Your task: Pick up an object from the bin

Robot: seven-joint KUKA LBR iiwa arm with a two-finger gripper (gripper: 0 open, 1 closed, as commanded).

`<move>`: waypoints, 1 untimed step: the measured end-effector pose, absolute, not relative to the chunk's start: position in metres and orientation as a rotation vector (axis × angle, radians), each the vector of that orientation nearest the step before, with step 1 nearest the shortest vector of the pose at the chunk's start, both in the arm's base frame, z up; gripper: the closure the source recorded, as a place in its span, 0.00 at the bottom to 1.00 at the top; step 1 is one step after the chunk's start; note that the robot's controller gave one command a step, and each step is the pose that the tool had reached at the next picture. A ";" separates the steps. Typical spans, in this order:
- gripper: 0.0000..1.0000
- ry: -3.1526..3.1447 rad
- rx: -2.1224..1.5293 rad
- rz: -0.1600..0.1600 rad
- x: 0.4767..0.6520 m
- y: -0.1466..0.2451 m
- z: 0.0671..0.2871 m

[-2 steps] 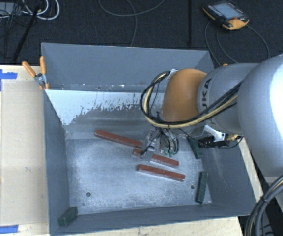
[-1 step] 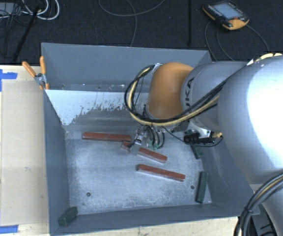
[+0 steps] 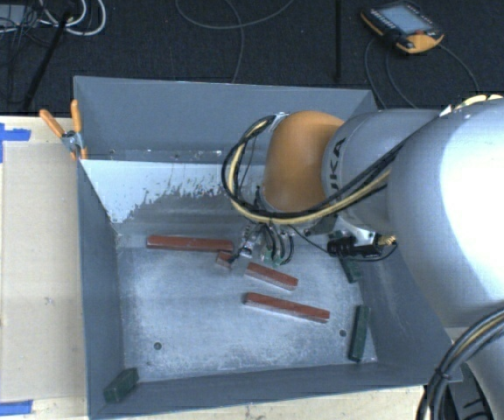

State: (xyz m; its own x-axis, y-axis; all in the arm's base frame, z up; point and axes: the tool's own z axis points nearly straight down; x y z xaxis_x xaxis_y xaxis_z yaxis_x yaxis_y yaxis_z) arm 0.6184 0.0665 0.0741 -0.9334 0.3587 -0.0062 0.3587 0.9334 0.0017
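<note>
A grey metal bin (image 3: 99, 269) is seen from above, with a few loose things scattered on its scuffed floor. A large silver robot arm (image 3: 444, 199) reaches in from the right. It has an orange cover (image 3: 300, 160) at its wrist, with looped black and yellow cables (image 3: 239, 178) beside it.

The tool (image 3: 245, 254) is low over the middle of the floor, towards the back. It is at the right end of a long brown bar (image 3: 191, 244), which lies flat and runs left to right. The wrist and cables hide much of the tool, so I cannot tell whether it is wide or narrow, or whether it has hold of the bar.

Just right of the tool and a little nearer the front lies a short brown bar (image 3: 272, 275), slightly tilted. In front of that, apart from it, is a third brown bar (image 3: 287, 307), also lying flat. A dark green block (image 3: 358, 333) rests along the foot of the right wall near the front. A small green block (image 3: 121, 385) sits alone in the front left corner.
</note>
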 end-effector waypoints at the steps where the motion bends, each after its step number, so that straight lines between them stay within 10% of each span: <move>1: 1.00 3.087 0.518 0.011 0.606 0.044 0.074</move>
State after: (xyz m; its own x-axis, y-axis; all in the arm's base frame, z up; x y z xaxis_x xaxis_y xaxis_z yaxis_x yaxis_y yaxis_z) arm 0.6056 0.0435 0.0743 -0.9451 0.3265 -0.0097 0.3264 0.9452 0.0089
